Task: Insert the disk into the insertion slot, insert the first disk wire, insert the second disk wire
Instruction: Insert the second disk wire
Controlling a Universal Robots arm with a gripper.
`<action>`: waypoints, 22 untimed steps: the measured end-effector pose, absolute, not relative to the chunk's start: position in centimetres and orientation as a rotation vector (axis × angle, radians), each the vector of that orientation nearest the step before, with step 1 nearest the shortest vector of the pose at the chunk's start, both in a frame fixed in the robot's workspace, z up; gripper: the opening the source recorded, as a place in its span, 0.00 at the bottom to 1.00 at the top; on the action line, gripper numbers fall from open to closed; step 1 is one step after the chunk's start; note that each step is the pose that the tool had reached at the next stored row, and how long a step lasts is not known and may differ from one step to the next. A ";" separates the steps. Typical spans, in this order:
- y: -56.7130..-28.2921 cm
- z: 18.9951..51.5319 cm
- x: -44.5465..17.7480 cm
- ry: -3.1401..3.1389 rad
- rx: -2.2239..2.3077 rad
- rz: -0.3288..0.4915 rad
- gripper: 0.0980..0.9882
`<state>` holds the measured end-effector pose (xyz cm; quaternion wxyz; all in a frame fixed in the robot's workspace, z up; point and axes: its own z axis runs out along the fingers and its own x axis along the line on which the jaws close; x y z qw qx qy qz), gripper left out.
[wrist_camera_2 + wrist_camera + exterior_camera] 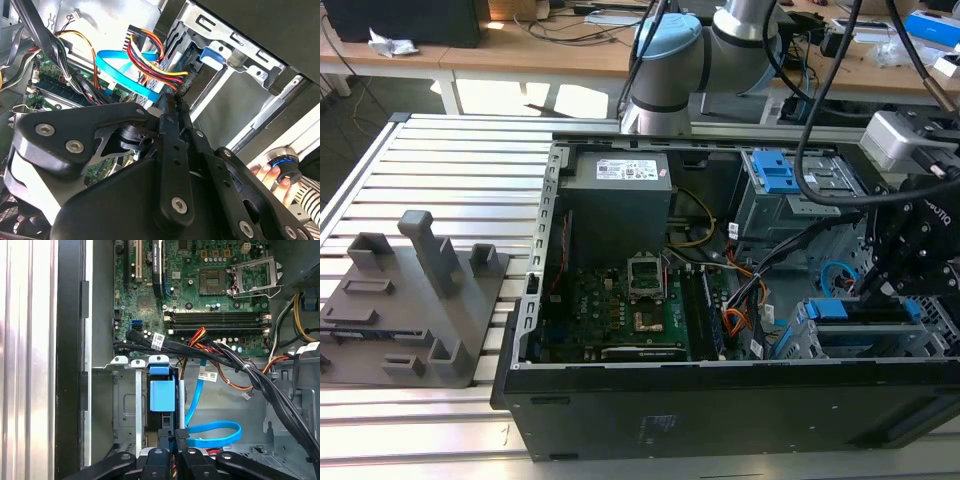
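In the exterior view, a big black open computer case (720, 400) is lying on the ribbed silver metal desk (440, 150). The black pincer (875, 290) is reaching down into the case on the exterior view's right, at the near side. It is hanging just above the boxy silver-grey metal slot with little holes (800, 335). The flat silver-grey disk in its bright blue plastic frame (860, 312) is sitting inside that slot. So the first job looks done.

In the second wrist view, the pincer (170, 102) is pointing at the slot (235, 50). Its two fingers are pressing close together. The thin light-blue flat wire (115, 65) is curving down to the tips. A bunch of red, yellow and black wires (150, 62) is running to the same spot. I cannot tell if that bunch is plugged in. A person's hand (270, 175) is resting on a round knob outside the case.

In the first wrist view, the disk's blue frame (162, 395) is standing in the slot (125, 405). The light-blue wire (215, 430) is looping round, and its small dark end is lying right at the pincer (173, 440). The pincer seems to be pinching that end close to the disk. I think the last wire is not pushed in yet.
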<state>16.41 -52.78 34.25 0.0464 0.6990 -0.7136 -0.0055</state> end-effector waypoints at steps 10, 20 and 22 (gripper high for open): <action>-53.0 34.3 16.5 -2.189 2.143 -0.040 0.07; -53.6 34.3 16.5 -2.195 2.148 -0.053 0.07; -53.6 34.2 16.5 -2.196 2.147 -0.055 0.07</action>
